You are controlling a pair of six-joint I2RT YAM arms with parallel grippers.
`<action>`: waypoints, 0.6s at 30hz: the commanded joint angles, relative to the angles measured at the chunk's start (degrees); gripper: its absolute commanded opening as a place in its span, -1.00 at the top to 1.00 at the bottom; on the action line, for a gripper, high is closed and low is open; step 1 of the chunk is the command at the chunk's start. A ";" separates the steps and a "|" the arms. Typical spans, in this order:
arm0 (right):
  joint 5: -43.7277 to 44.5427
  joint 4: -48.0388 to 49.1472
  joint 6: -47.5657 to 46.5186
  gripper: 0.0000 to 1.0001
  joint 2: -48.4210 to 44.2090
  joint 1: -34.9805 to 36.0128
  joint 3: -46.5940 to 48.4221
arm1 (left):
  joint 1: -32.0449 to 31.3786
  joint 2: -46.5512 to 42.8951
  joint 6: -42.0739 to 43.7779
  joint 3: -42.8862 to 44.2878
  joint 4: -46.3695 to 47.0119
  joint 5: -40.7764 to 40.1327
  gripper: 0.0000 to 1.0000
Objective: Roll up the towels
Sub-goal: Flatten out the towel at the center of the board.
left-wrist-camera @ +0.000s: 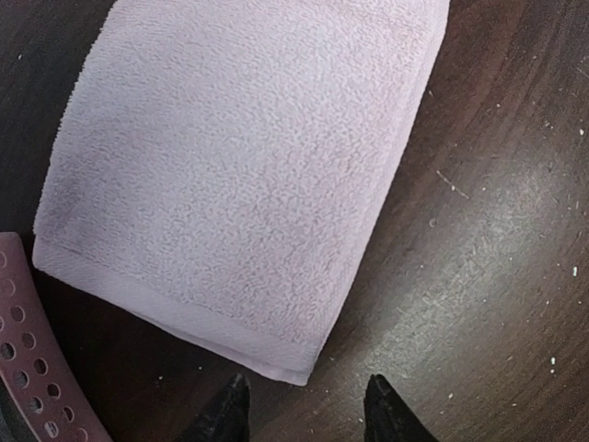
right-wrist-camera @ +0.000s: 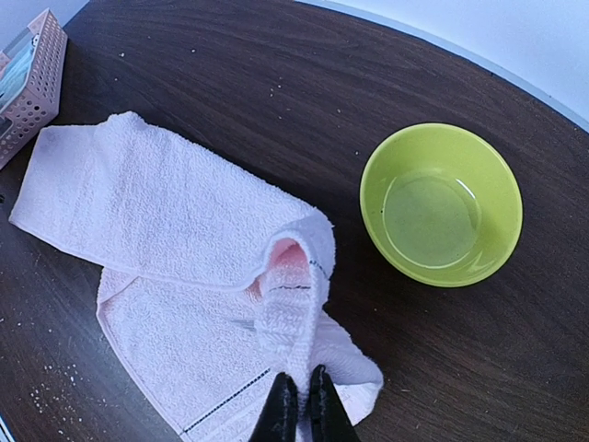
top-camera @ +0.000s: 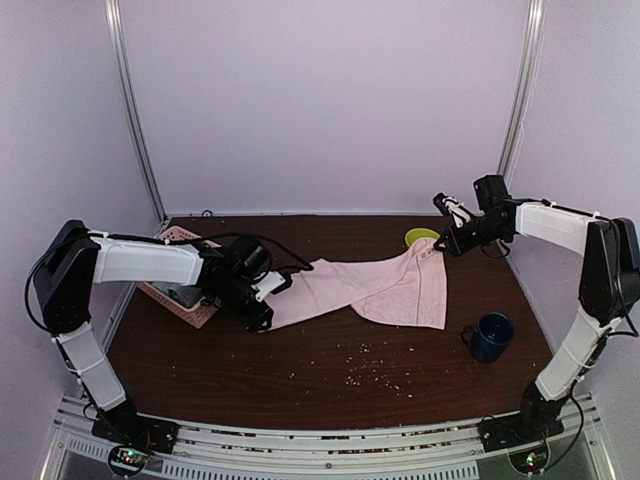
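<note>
A pale pink towel [top-camera: 380, 290] lies folded lengthwise across the middle of the dark table. Its left end [left-wrist-camera: 239, 166] lies flat just ahead of my left gripper [left-wrist-camera: 306, 391], which is open with nothing between its fingers; the towel's corner stops short of them. In the top view the left gripper [top-camera: 262, 308] sits low at that end. My right gripper [right-wrist-camera: 301, 382] is shut on a raised fold at the towel's right end [right-wrist-camera: 294, 313], lifting it off the table. From above, the right gripper [top-camera: 440, 246] is held at the towel's far right corner.
A pink perforated basket [top-camera: 178, 238] sits at the left under my left arm, with greyish cloth in it. A lime green bowl [right-wrist-camera: 442, 207] stands just behind the towel's right end. A dark blue mug [top-camera: 492, 337] is at the front right. Crumbs [top-camera: 365, 375] dot the front.
</note>
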 commanded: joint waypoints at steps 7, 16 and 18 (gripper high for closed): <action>-1.47 1.01 -0.95 1.00 -0.44 -0.21 -1.11 | 0.27 4.93 3.46 3.00 0.30 -1.15 0.39; -1.73 0.85 -1.06 1.00 -0.51 -0.21 -1.30 | 0.27 7.61 4.40 4.36 0.13 -1.53 0.70; -1.81 0.91 -1.01 1.00 -0.51 -0.21 -1.30 | 0.27 7.72 4.33 4.60 -0.10 -1.82 0.82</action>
